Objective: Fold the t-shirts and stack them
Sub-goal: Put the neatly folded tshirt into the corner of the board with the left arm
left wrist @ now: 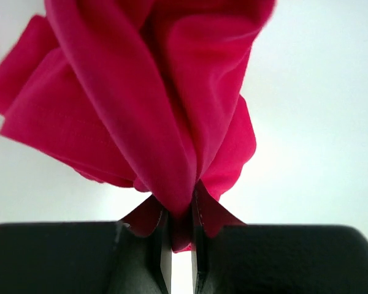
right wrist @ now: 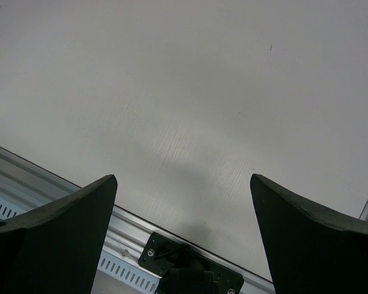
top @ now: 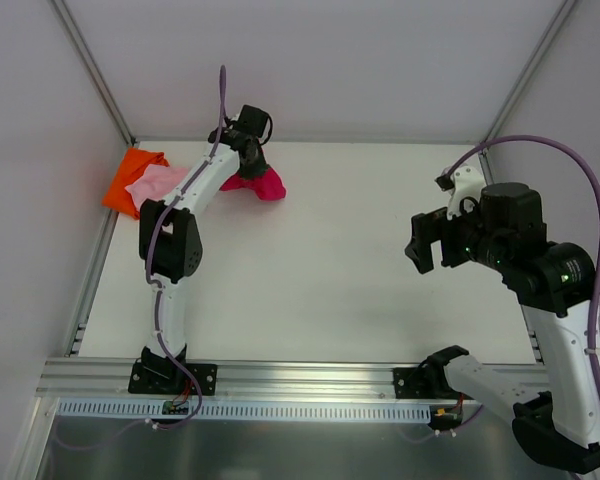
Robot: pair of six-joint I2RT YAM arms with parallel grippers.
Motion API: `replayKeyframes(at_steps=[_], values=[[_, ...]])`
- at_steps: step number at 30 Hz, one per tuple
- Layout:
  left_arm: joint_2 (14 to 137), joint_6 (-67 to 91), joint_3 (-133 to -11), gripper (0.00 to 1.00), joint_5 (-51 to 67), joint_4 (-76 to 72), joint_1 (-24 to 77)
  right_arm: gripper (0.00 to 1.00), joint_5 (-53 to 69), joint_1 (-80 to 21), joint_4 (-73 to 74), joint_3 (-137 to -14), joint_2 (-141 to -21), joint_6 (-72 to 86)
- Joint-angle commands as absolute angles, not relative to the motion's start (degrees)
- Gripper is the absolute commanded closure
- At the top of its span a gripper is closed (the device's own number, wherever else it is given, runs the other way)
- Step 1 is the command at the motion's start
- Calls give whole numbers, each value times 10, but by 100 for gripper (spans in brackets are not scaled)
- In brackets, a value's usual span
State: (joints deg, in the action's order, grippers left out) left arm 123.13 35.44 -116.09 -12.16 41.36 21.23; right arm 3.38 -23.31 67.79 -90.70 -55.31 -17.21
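The crimson t-shirt (top: 258, 183) hangs bunched from my left gripper (top: 246, 152) near the table's far left. In the left wrist view my left gripper (left wrist: 181, 236) is shut on a fold of the crimson shirt (left wrist: 153, 104), the cloth pinched between both fingers. The light pink t-shirt (top: 156, 184) lies folded on top of the orange t-shirt (top: 132, 177) in the far left corner, just left of my left arm. My right gripper (top: 421, 247) is open and empty above the right side of the table; its fingers (right wrist: 55, 226) are wide apart.
White walls and metal frame posts (top: 92, 70) close in the back and sides. An aluminium rail (top: 280, 378) runs along the near edge, also showing in the right wrist view (right wrist: 129, 236) with an arm base bracket (right wrist: 190, 269).
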Motion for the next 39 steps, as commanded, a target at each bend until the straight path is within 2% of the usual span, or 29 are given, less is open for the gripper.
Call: replayKeyframes(at_steps=[1, 7, 10, 15, 19, 39], values=[[1230, 299, -1214, 100, -197, 508, 199, 4, 49, -237, 652, -898, -546, -175], [1222, 285, -1243, 100, -207, 534, 174, 4, 54, -237, 644, -882, -538, -178], [1185, 275, -1223, 100, -167, 476, 157, 4, 67, -237, 636, -868, -530, -171], [1207, 256, -1307, 100, -177, 471, 156, 4, 75, -237, 630, -854, -524, -168], [1188, 236, -1312, 100, -183, 432, 152, 4, 75, -237, 629, -841, -516, -169], [1122, 213, -1332, 100, -284, 372, 68, 3, 111, -237, 614, -799, -505, -150]])
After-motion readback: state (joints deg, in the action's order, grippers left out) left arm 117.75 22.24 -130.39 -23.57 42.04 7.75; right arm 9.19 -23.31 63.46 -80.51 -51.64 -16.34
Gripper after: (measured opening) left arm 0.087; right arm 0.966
